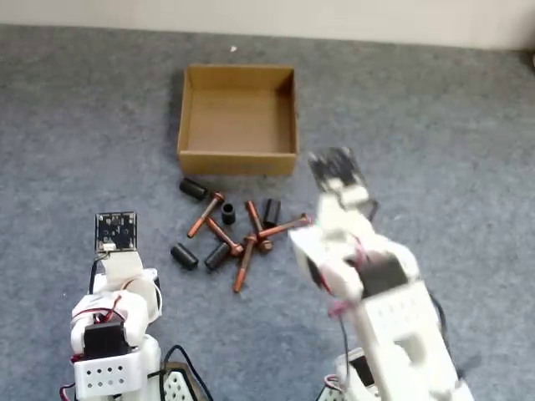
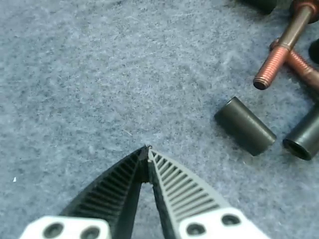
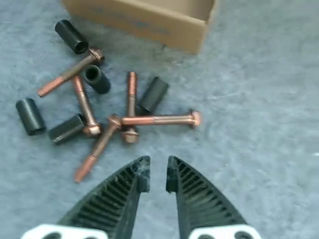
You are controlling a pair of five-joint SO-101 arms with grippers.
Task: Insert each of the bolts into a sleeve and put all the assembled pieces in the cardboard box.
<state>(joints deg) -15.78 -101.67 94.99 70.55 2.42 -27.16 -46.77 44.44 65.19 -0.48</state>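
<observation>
At the left side of the table [image 1: 58, 125], which has a grey felt-like cover, the left arm [image 1: 113, 305] stands folded low. The left gripper [image 2: 148, 152] points at a bare part of the cover. Its two fingers are pressed together at the tips and there is nothing between them. Near it, toward the middle of the table, two of the black sleeves [image 2: 244, 125] lie on their sides. In the high view the whole pile is in the middle of the table: five sleeves and five copper bolts [image 1: 244, 263], all lying loose on the cover. Several of the bolts cross one another, and one sleeve lies apart, closer to the box. Behind the pile, touching none of the pieces, stands the cardboard box [image 1: 238, 163], open at the top, with its front wall facing the arms. To the right of the pile the right arm [image 1: 368, 284] is stretched forward, with its front end near the right front corner of the box. The right gripper [image 3: 156, 167] hangs over the table just beside the pile. Its fingers are a little apart, with a narrow gap at the tips, and it holds nothing. The nearest piece is a bolt that lies crosswise in front of the tips.
</observation>
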